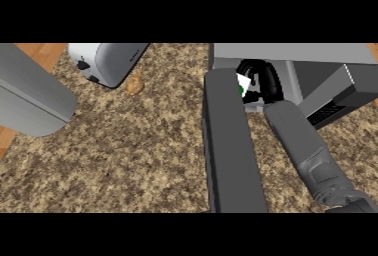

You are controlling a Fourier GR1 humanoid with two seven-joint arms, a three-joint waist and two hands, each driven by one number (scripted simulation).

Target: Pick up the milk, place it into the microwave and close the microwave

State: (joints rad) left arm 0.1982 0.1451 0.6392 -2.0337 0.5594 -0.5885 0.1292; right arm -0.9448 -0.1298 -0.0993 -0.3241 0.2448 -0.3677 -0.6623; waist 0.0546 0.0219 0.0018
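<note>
I see my right hand (260, 80) in the upper right of the frame, reaching into the microwave (310, 55). Its fingers (272, 77) curl round the milk (242, 82), a small white and green carton just inside the opening. The open door (232, 145) runs down the middle of the frame. I think the step now is setting the milk down inside. To do it well, I should push it deeper, let go slowly, then pull straight back without bumping the door. My left hand does not show. A toaster (107, 62) sits upper left on the tabletop (140, 150).
</note>
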